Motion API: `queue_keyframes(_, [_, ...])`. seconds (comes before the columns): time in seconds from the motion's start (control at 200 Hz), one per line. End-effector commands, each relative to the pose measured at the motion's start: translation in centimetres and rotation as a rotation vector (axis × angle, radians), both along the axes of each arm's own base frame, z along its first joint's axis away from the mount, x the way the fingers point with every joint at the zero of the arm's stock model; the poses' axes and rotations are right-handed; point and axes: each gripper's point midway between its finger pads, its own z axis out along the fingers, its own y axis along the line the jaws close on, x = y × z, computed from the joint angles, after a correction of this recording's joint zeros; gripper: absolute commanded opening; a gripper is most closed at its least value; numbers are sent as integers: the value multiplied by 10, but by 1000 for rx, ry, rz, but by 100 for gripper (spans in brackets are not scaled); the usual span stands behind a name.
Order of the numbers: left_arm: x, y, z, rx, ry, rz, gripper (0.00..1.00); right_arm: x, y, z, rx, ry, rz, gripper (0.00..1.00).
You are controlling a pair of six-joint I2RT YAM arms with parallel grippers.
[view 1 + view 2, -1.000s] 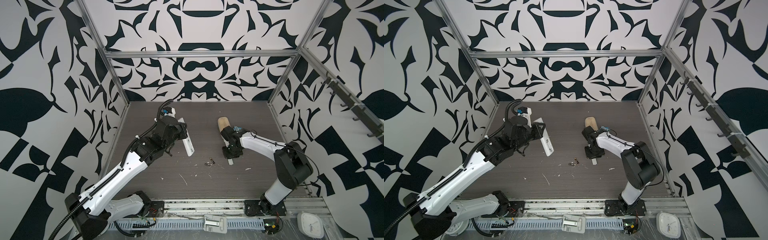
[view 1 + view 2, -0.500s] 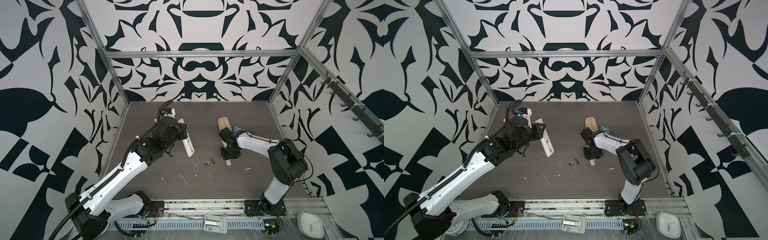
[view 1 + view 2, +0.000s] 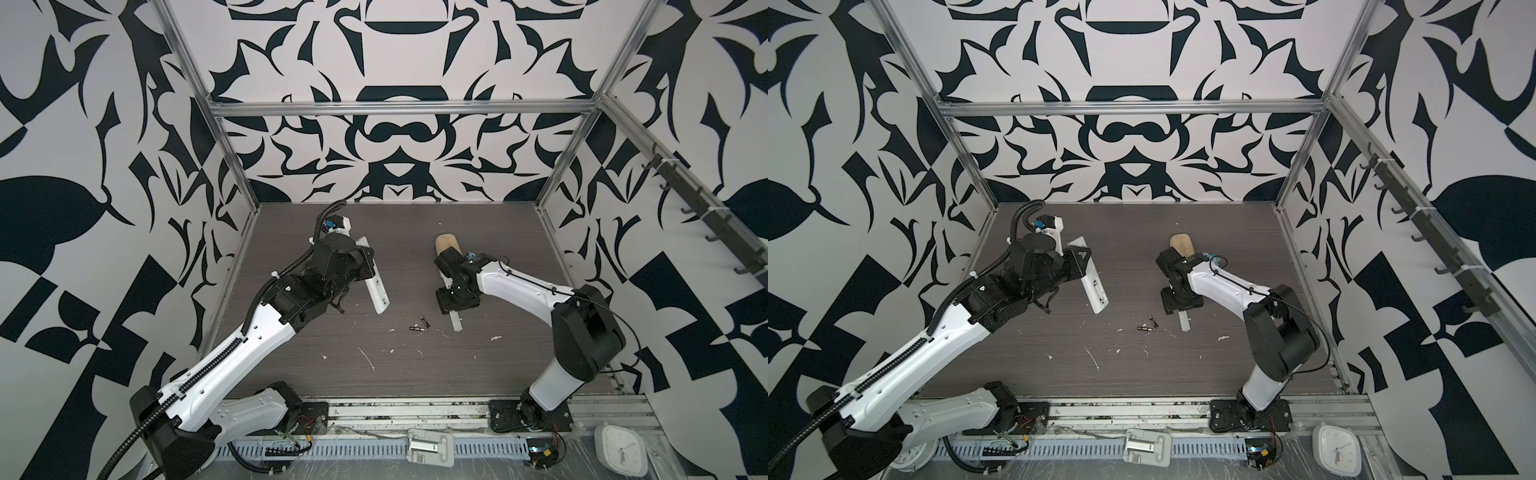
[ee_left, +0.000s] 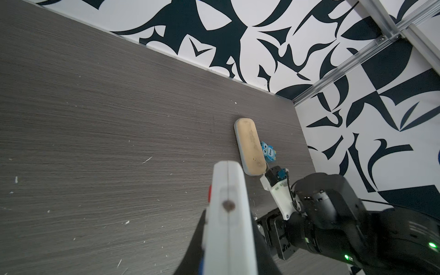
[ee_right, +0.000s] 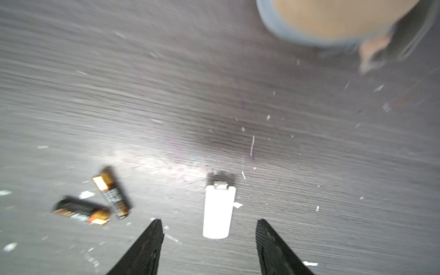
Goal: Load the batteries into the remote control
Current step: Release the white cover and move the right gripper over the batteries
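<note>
Left gripper [image 3: 365, 268] is clamped on the remote [image 3: 376, 291], holding it tilted above the table [image 3: 332, 374]. The right gripper [image 5: 209, 222] hangs over the cover [image 5: 219, 209] with jaws apart, gripping nothing. The batteries [image 5: 112, 194] lie on the table just beside the cover, in a V with ends nearly meeting. A battery pick looks next: shift sideways and straddle one across its middle (a nudge could roll the other). A second ago the right jaws stood closer together; remote and batteries have not moved, the cover has shifted slightly left
</note>
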Motion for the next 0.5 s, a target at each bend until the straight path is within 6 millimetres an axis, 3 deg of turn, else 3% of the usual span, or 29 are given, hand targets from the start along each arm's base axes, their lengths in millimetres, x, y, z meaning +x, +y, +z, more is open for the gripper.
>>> queue_keyframes(0.0, [-2,-4,0,-26,3,-20,0,-7,18,26,47,-14,102,66])
queue_keyframes(0.105, [-7,-5,0,-51,4,-32,0,-24,54,35,171,-9,260,66])
queue_keyframes(0.175, [-10,-4,-1,-59,10,-34,0,-32,67,32,204,2,339,66])
queue_keyframes(0.495, [-24,-8,-8,-123,39,-88,0,-26,81,22,216,47,304,64])
